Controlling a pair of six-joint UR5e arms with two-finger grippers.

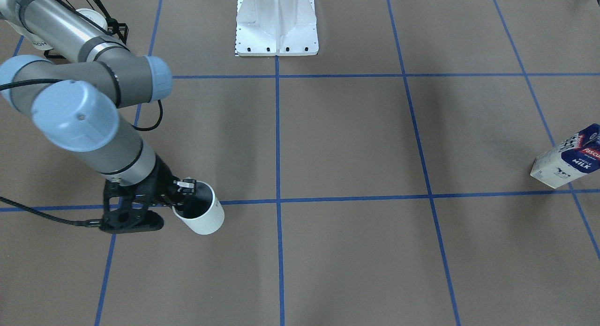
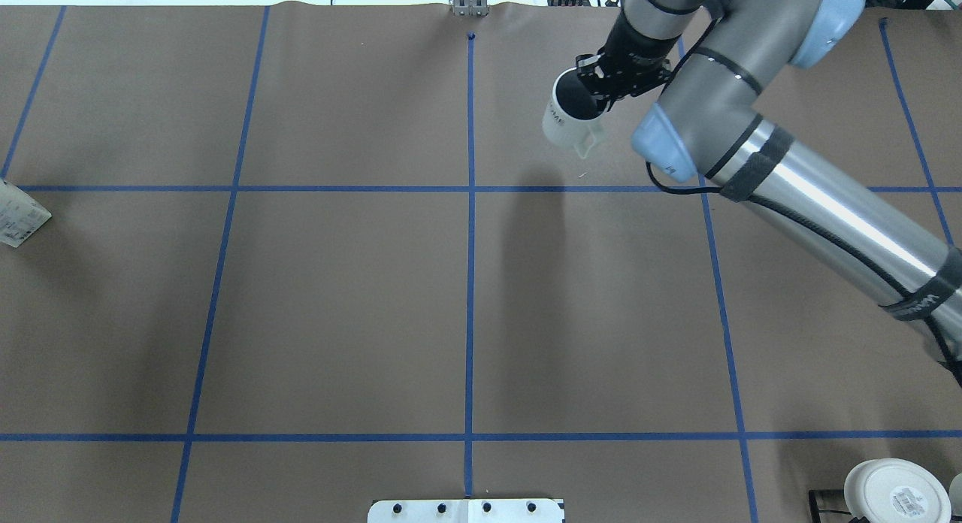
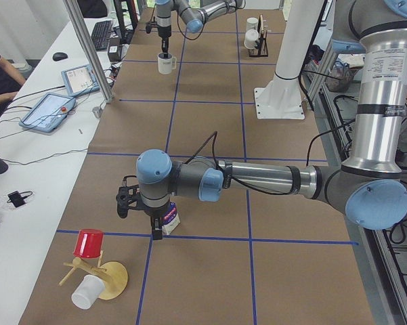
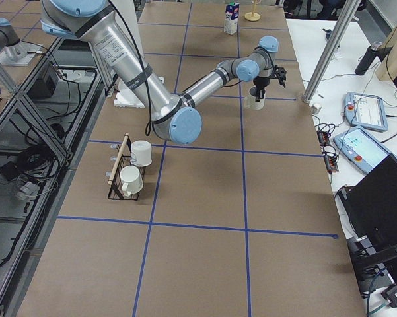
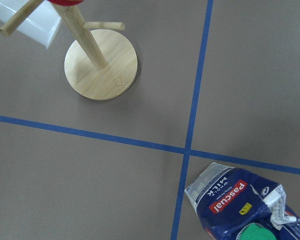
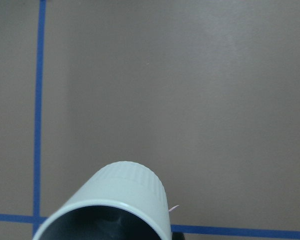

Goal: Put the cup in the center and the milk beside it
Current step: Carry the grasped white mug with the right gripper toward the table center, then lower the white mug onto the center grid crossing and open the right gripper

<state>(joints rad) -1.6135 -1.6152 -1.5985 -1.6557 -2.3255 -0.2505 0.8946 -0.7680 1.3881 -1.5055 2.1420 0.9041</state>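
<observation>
The cup (image 1: 202, 217) is a white mug with a dark inside, in the far right part of the table in the overhead view (image 2: 569, 117). My right gripper (image 1: 185, 195) is shut on its rim, one finger inside and one outside. The right wrist view shows the cup's rim (image 6: 115, 205) just below the camera. The milk (image 1: 569, 157), a navy and white carton with a green cap (image 5: 257, 234), stands upright near the table's left end (image 2: 15, 219). My left gripper (image 3: 154, 229) hangs right above the milk (image 3: 170, 217); I cannot tell whether it is open or shut.
A wooden mug tree (image 5: 101, 65) with a red cup (image 3: 89, 242) and a white cup stands just beyond the milk. A black rack with white cups (image 4: 129, 168) sits near the robot on the right side. The white base plate (image 1: 276, 24) is at the table's robot edge.
</observation>
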